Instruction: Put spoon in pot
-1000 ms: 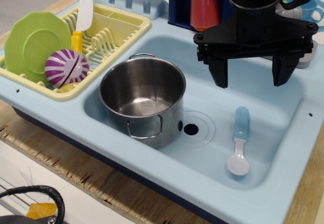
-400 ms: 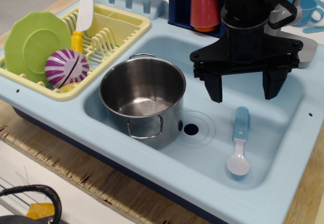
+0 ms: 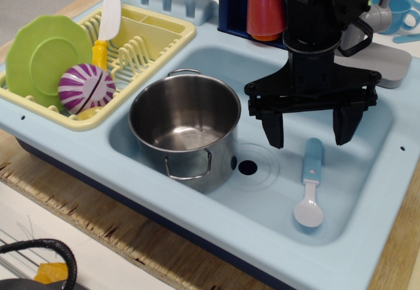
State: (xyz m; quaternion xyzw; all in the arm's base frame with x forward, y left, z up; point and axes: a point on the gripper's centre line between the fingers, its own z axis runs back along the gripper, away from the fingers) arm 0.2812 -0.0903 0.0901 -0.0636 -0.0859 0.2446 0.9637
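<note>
Black claw (image 3: 310, 127): upper arm cut off by frame top; jaws spread wide, nothing held, hung above spoon handle. Small plastic spoon, light blue handle, white oval bowl (image 3: 310, 184): laid flat on pale blue moulded sink floor (image 3: 357, 172), fully visible. Shiny cylindrical stainless-steel pot, wire loop handles (image 3: 186, 136): stood upright at sink left; base partly hidden by sink wall.

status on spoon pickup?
Gripper open, above spoon handle. Spoon flat in sink, untouched. Pot empty beside it. Nothing in the way.
</note>
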